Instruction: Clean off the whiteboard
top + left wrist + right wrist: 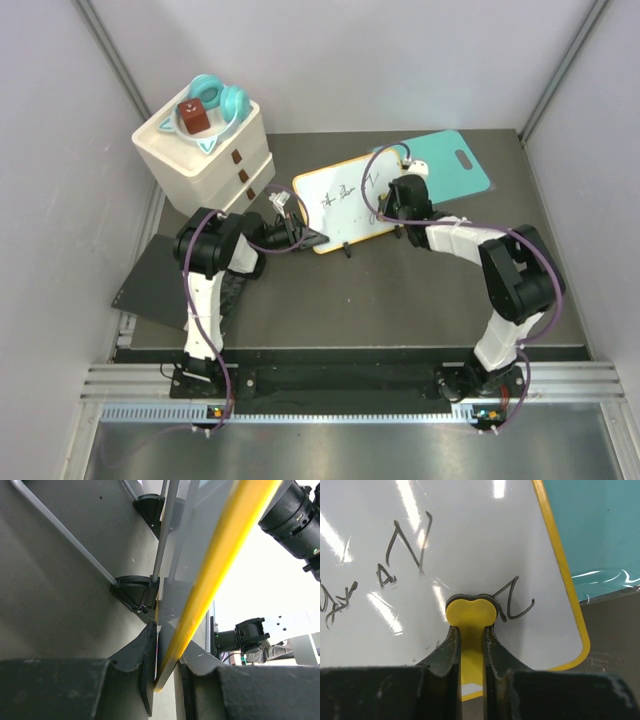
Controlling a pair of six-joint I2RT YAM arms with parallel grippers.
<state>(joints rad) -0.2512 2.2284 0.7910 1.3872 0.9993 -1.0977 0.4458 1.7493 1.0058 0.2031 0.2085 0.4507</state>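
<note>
Left gripper [167,645]: nearly closed, as far as we can see, and pinching the yellow frame of the whiteboard [220,565]. The frame edge runs up between its fingers.
Right gripper [471,635]: clamped tight on a flat yellow eraser [470,611], which pokes out just past the fingertips.
Eraser: we see its rounded head pressed on the white surface, touching a scribbled stroke on its right.
Whiteboard: sits on the counter [400,290] between the two grippers, directly under the right one. Black handwriting [410,545] is ahead and left of that gripper.
Teal cutting board [600,530]: right of the right gripper, past the frame; we can't tell if they touch.
White drawer unit [205,150]: close to the left gripper.
</note>
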